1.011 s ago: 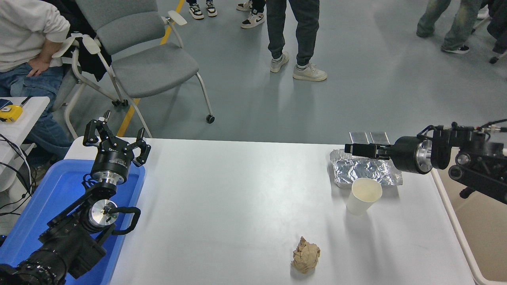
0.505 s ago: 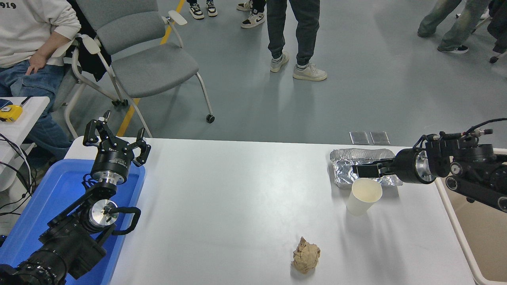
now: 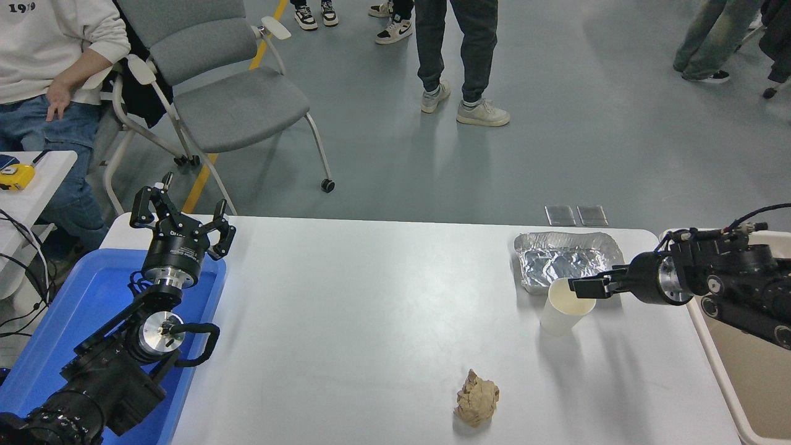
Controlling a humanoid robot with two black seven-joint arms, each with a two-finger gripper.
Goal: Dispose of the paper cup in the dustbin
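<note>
I stood in a lab hall: grey coated floor [image 3: 556, 154], wheeled chair [image 3: 228, 93], onlookers' legs [image 3: 460, 55], white table [image 3: 371, 321].

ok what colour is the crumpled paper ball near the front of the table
Brown, a kraft-paper tan. The paper ball shows best in the head view, the only one here.

Dark digits, cut by the frame's top edge, on the white sweatshirt [image 3: 55, 43] of the person at upper left: roughly "19" plus one more digit (too cropped to be sure). Small pale lettering on the left gripper [image 3: 180, 224] body at lower left, too blurred to read. Nothing else legible.
</note>
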